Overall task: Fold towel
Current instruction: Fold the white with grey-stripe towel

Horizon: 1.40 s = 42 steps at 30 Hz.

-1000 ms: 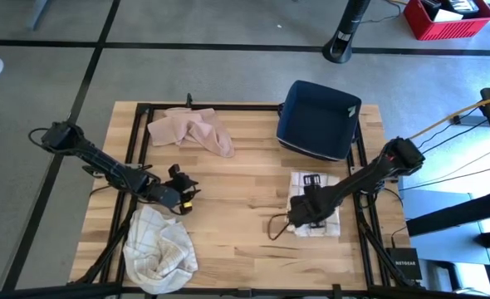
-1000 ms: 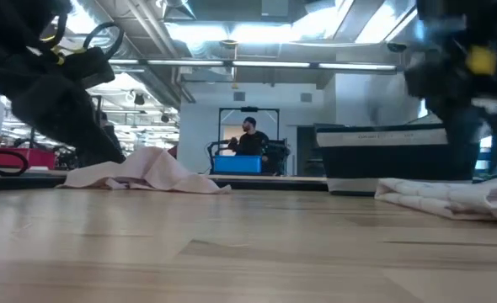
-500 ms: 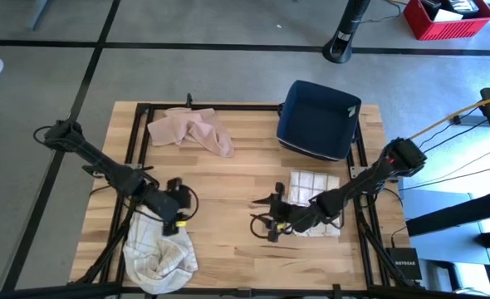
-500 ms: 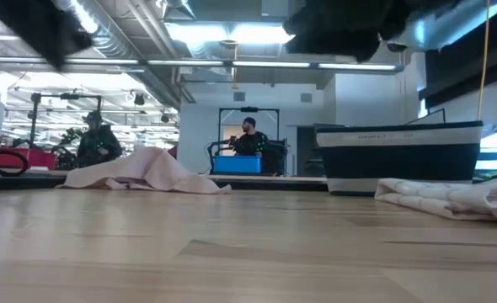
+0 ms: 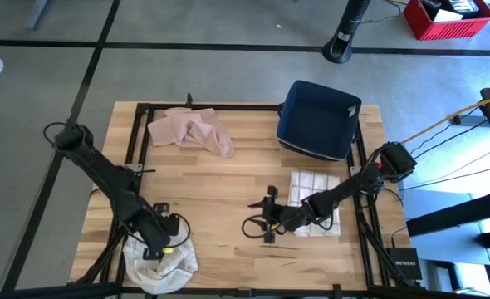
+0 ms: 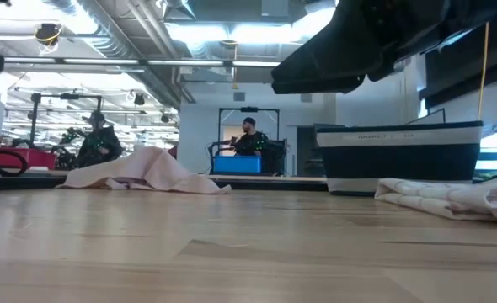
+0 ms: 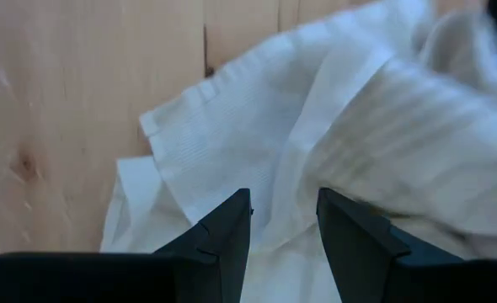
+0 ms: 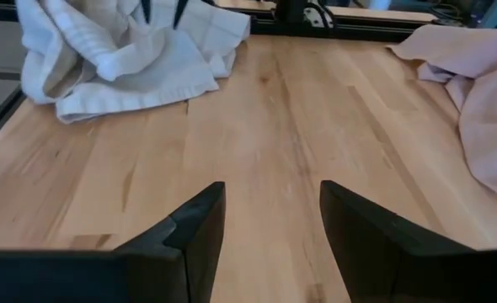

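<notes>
A crumpled white towel lies at the table's near left corner. It also shows in the right wrist view. My left gripper is open right over it, fingers pointing down, one on either side of a raised fold. My right gripper is open and empty, well above bare wood near the table's middle, pointing toward the left edge. A folded white towel lies flat behind it at the right, and shows in the low view. My left gripper's open fingers come down from above at the white towel's upper edge region. I cannot tell whether they touch the cloth. The towel lies slack on the table.
A crumpled pink towel lies at the far left. A dark blue bin stands at the far right. Bare wood lies between the towels. People show in the room beyond the table.
My left gripper has gone toward the table's near edge and come over the crumpled white towel. My right gripper has left the folded white towel and gone toward the table's left, out over bare wood. The towels have not moved.
</notes>
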{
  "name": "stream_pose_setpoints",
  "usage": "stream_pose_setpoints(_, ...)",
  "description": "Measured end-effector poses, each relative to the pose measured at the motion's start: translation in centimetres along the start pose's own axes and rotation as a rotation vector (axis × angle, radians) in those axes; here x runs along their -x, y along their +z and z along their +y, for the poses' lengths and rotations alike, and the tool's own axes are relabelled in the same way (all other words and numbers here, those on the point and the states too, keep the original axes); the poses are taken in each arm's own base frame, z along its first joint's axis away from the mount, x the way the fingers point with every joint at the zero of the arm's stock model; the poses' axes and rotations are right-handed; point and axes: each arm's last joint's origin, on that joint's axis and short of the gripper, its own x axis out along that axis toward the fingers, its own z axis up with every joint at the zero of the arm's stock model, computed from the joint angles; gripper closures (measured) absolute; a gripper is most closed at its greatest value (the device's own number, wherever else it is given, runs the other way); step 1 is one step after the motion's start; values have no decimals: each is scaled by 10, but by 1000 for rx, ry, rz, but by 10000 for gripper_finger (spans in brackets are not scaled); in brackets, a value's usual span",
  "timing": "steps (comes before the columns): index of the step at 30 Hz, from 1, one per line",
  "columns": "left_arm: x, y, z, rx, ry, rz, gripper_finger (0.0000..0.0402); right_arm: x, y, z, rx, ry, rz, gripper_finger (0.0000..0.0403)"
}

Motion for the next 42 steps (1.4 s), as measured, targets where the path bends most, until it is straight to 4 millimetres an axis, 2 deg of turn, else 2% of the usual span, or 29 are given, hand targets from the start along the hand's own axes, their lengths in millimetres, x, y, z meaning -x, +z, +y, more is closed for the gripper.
stream_pose_setpoints(5,-21,0,-4,-50,33,69,272,0,0,0,0,1,0,205)
stream_pose_setpoints(7,-25,2,-2,-48,45,87,286,0,0,0,-1,1,1,205)
stream_pose_setpoints(13,-18,21,19,35,37,66,391,0,1,0,25,-1,-8,205)
stream_pose_setpoints(16,-2,34,29,36,26,-16,387,-1,4,-1,88,-10,-34,205)
stream_pose_setpoints(19,20,49,41,-3,96,-152,391,-2,17,-3,187,-41,-69,205)
stream_pose_setpoints(26,93,77,65,-43,432,-524,394,1,65,-2,370,-169,-94,205)
stream_pose_setpoints(30,133,83,66,-26,563,-686,399,4,91,-5,411,-236,-68,205)
stream_pose_setpoints(33,158,81,61,3,574,-783,396,3,108,-11,428,-258,-39,205)
stream_pose_setpoints(37,169,72,48,2,570,-861,397,-4,123,-26,370,-212,-59,205)
stream_pose_setpoints(42,168,67,34,-55,603,-892,397,-17,121,-53,279,-134,-12,205)
